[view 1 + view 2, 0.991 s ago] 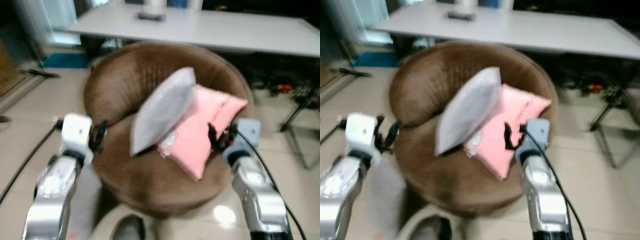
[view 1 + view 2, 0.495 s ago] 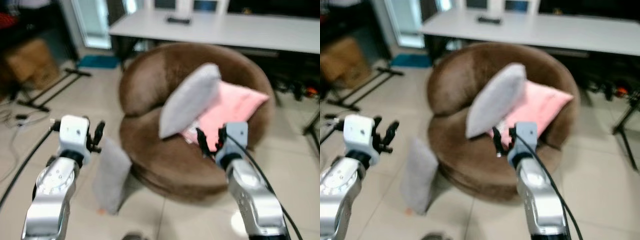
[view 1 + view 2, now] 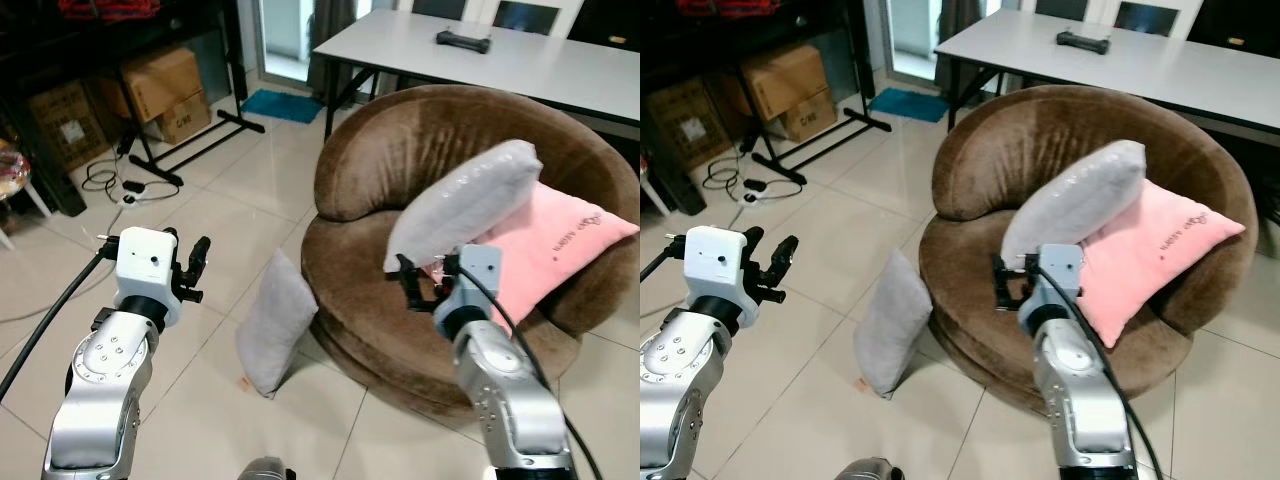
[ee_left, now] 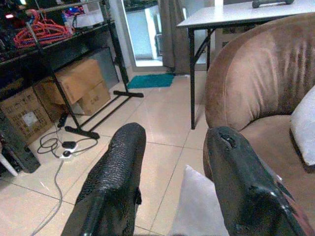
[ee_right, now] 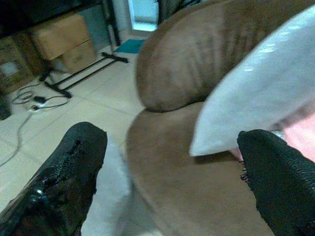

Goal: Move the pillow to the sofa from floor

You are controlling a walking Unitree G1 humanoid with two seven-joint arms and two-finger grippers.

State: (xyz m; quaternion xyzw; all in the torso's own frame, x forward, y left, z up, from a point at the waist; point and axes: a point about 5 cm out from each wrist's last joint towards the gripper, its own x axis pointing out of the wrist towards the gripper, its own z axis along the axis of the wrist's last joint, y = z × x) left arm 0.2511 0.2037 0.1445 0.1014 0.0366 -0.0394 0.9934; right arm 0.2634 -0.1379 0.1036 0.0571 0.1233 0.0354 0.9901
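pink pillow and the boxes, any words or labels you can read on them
Pink pillow on the brown sofa: a line of dark print near its upper corner, too small to read.
Cardboard boxes under the rack: a pale label and markings, too blurred to read.
No legible text.

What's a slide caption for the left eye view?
Grey fabric floor pillow leans against round brown velvet sofa; left gripper and right gripper raised, open, empty.

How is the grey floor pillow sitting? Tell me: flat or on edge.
On edge: the grey floor pillow stands on the tile floor, leaning against the brown sofa.
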